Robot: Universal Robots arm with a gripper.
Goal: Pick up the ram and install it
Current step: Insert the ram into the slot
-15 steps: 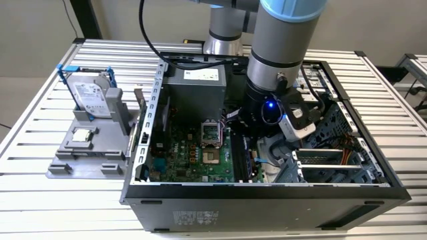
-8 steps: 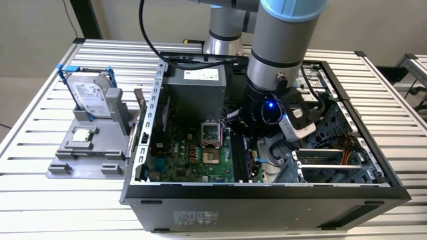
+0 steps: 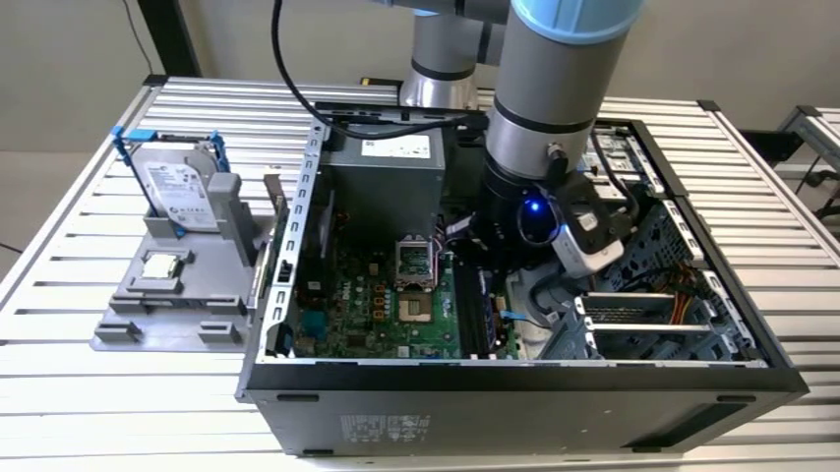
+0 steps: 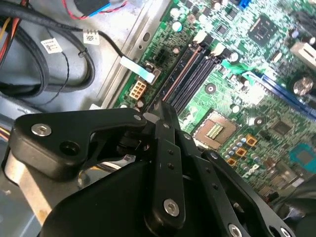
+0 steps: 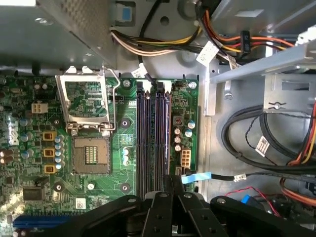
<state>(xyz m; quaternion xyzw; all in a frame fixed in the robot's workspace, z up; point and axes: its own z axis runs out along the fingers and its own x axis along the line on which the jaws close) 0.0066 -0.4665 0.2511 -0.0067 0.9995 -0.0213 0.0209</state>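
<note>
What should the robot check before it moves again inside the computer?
1. Black gripper over the long dark memory slots: ok, it sits at their near end in the first wrist view.
2. Slots free: not ok, a stick stands in one of them.
3. Thin green ram stick in the gripper: no, the closed fingers hold nothing.
4. White slot latches open: cannot tell.
5. Black cable with the light blue tab: not ok, it lies right beside the gripper and might snag.
6. Silver processor socket frame: ok, it is apart from the gripper.
</note>
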